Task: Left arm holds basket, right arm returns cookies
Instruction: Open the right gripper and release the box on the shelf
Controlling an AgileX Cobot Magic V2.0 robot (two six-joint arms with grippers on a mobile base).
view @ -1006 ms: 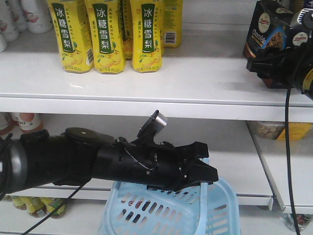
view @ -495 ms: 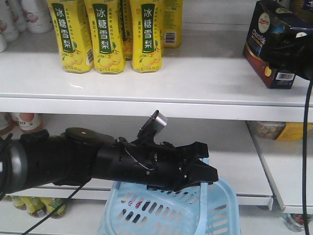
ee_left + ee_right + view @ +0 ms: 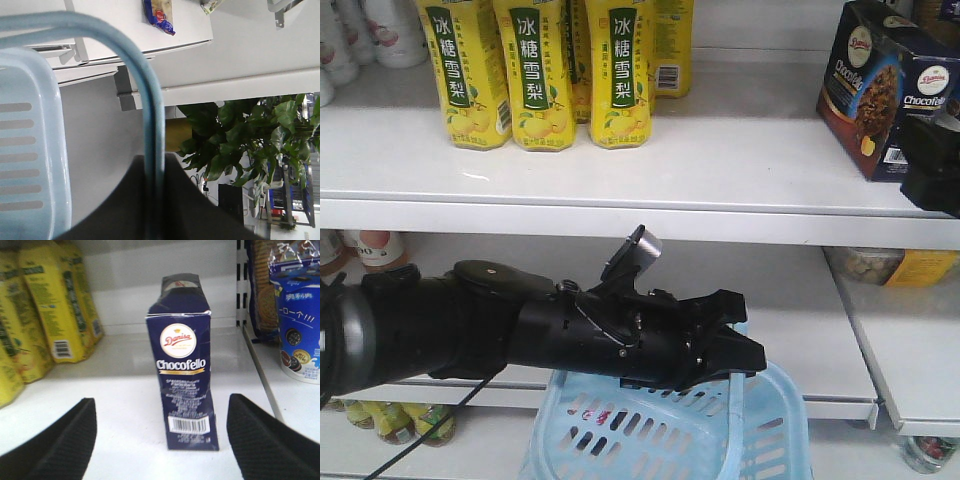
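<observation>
I see my right gripper (image 3: 160,440) spread clear of the cookies (image 3: 185,365) standing on the shelf (image 3: 720,170), while my left gripper (image 3: 725,345) pinches the basket (image 3: 760,420) handle, holding it up.

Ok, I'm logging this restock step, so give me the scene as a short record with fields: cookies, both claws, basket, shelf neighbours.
cookies: navy Chocofello box standing upright on the upper shelf, untouched
right claw: open, fingers apart on either side of the box, clear of it
left claw: closed on the basket handle
basket: light blue, held below the lower shelf edge
neighbours: yellow drink bottles to the left on the same shelf
</observation>
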